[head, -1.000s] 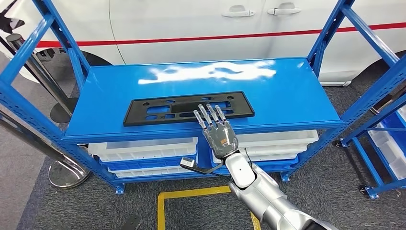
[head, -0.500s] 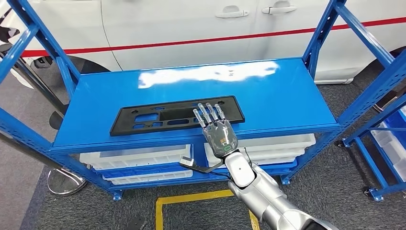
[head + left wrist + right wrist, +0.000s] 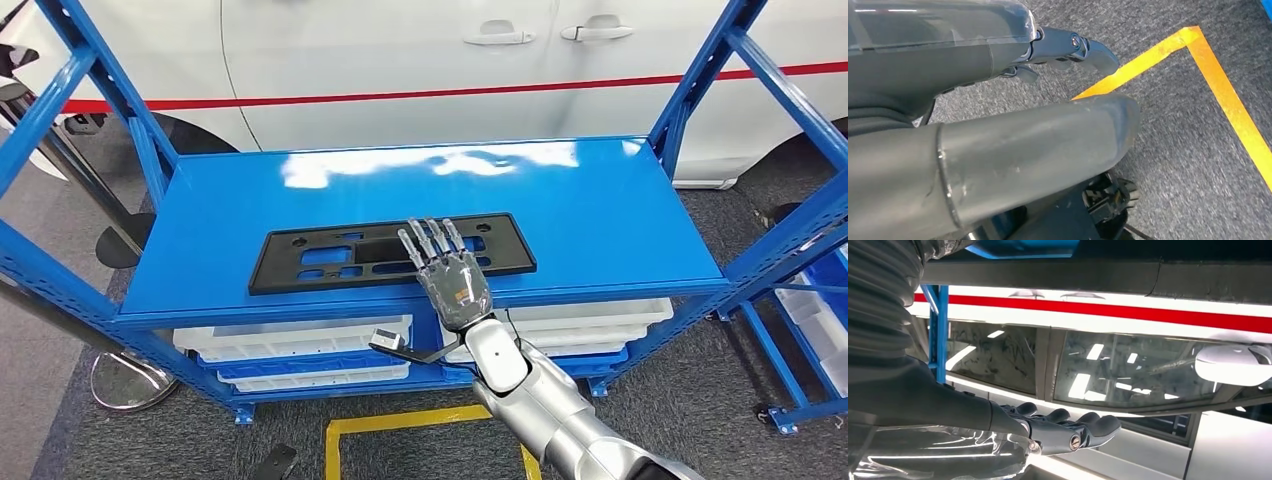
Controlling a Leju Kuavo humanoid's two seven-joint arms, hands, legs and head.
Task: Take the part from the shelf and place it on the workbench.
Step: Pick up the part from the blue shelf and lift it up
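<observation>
The part (image 3: pixel 320 255), a flat black rectangular frame with cut-outs, lies lengthwise near the front edge of the blue shelf top (image 3: pixel 600 220). My right hand (image 3: pixel 450 280) reaches over the shelf's front edge, palm down with its fingers straight and apart, and its fingertips (image 3: pixel 425 235) lie over the part's right-centre. I cannot tell whether they touch it. In the right wrist view the right hand (image 3: pixel 1048 432) is flat and holds nothing. My left hand (image 3: pixel 998 125) hangs above the grey carpet with nothing in it, thumb and fingers apart.
White bins (image 3: pixel 300 335) fill the lower shelf level. A white car (image 3: pixel 400 60) stands close behind the rack. Blue uprights (image 3: pixel 700 90) flank the shelf, another blue rack (image 3: pixel 810 300) stands at the right, a stanchion base (image 3: pixel 130 380) at the left, yellow floor tape (image 3: pixel 400 420) in front.
The camera has shifted a little, so the whole scene has moved in the picture. My right hand now reaches slightly further across the part.
</observation>
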